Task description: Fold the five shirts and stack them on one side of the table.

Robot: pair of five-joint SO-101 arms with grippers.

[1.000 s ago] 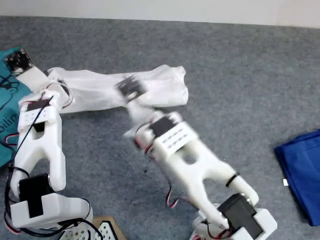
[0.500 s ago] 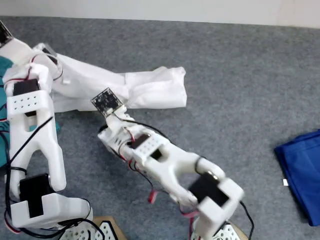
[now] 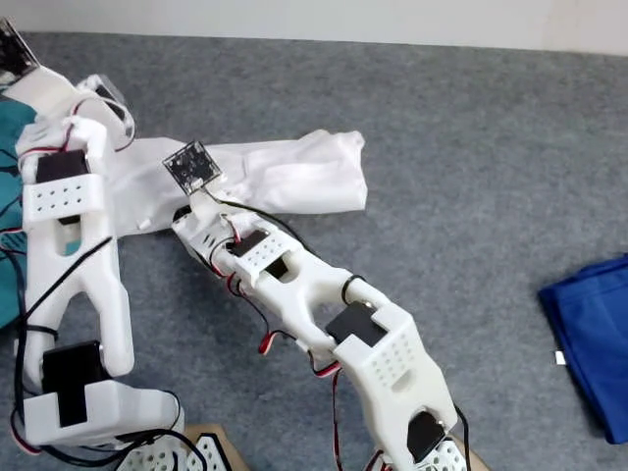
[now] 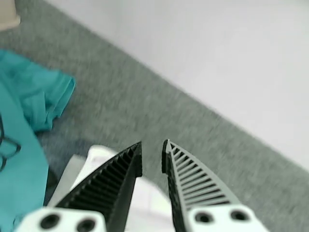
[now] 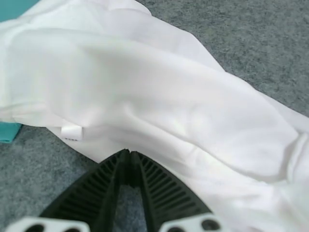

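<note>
The grey bench (image 3: 471,147) ends at a pale wall (image 3: 294,20) behind. On it lies the white shirt (image 3: 285,177), crumpled into a long band. A teal shirt (image 4: 19,121) lies just beside one end of the white shirt, and a blue shirt (image 3: 594,343) lies well apart from its other end. The left gripper (image 4: 153,145) hangs above the white shirt's end near the teal one, its fingers a little spread with nothing between them. The right gripper (image 5: 129,154) is at the white shirt's edge, its fingers pressed together. Whether they catch any cloth I cannot tell.
</note>
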